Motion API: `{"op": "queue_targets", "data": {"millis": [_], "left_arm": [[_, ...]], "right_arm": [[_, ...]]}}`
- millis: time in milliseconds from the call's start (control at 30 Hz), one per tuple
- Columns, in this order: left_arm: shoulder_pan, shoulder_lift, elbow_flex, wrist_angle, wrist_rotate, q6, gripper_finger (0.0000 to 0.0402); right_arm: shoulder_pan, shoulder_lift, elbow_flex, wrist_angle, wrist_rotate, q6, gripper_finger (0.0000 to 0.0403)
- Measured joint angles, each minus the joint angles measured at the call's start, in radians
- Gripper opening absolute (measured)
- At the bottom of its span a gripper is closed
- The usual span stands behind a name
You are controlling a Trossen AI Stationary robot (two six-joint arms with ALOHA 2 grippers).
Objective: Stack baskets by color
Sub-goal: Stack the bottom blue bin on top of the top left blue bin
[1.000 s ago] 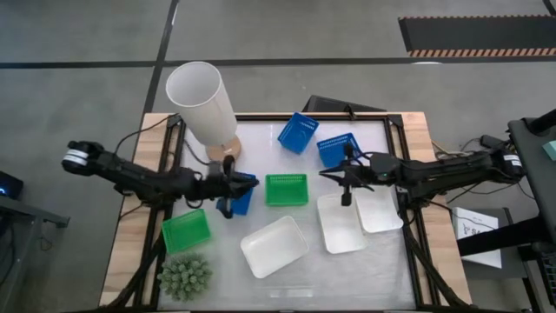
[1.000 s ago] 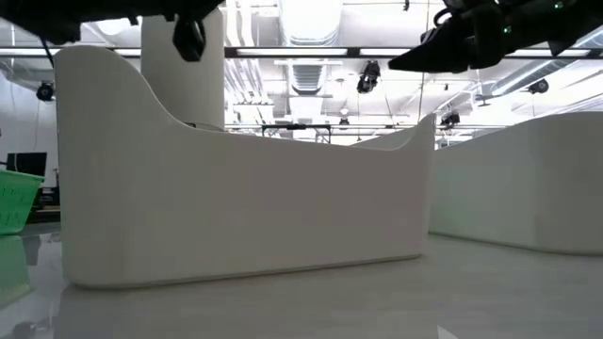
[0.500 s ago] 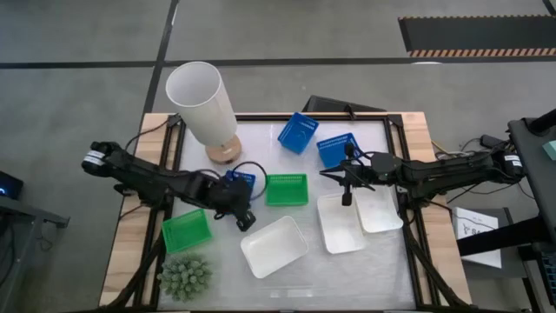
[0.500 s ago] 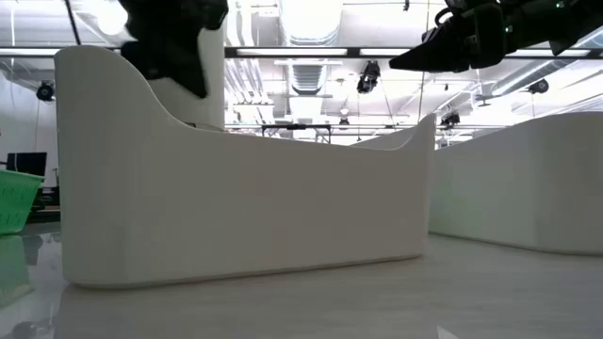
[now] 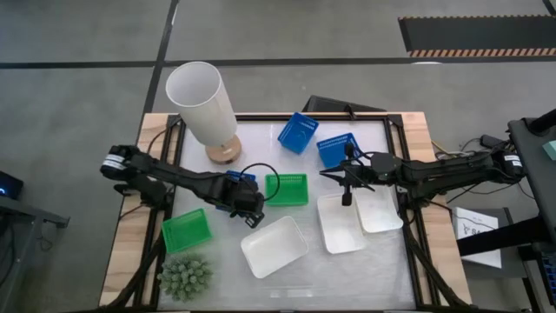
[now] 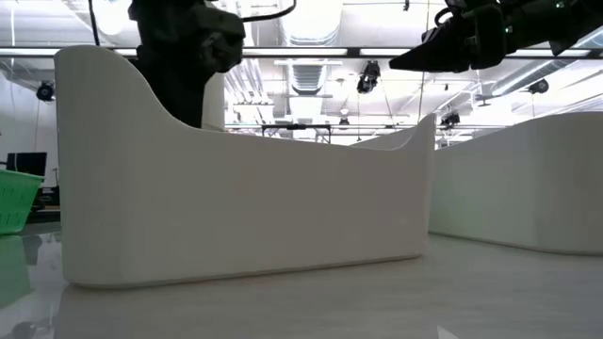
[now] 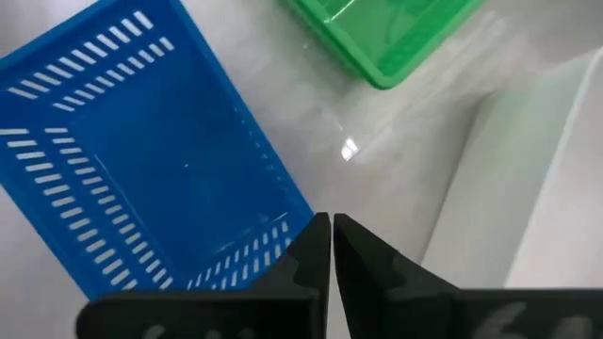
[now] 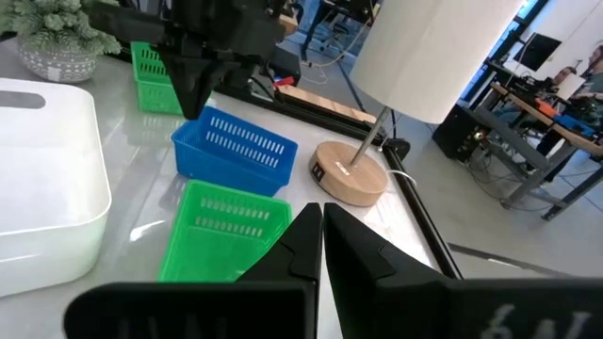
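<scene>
My left gripper is shut and points steeply down at the corner of a blue basket, which the arm mostly covers in the high view. A green basket sits just right of it and a white basket lies near it. Two more blue baskets stand at the far side. Another green basket is at the left, and two white baskets at the right. My right gripper hangs shut and level above the table, holding nothing. My left gripper's shut fingertips come from above and stand at the blue basket's corner nearest the white basket. Whether they touch that corner, I cannot tell. The basket rests flat on the table.
A tall white cylinder lamp on a wooden base stands at the far left. A spiky green plant sits at the near left corner. In the low view a white basket's wall fills most of the picture.
My left gripper has moved down and toward the table's near edge, across the blue basket, and has tipped from nearly level to pointing steeply down. It has stayed shut.
</scene>
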Motion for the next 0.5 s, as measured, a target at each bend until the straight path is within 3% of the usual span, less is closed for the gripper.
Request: {"op": "queue_targets", "data": {"millis": [367,500], "left_arm": [[0.030,0.000,-0.121,0.131,-0.052,-0.059,0.0128],[0.032,0.000,-0.169,0.163,-0.079,-0.087,0.0152]], "right_arm": [[0.000,0.000,0.000,-0.007,0.000,0.000,0.0009],[0.000,0.000,0.000,-0.007,0.000,0.001,0.0009]]}}
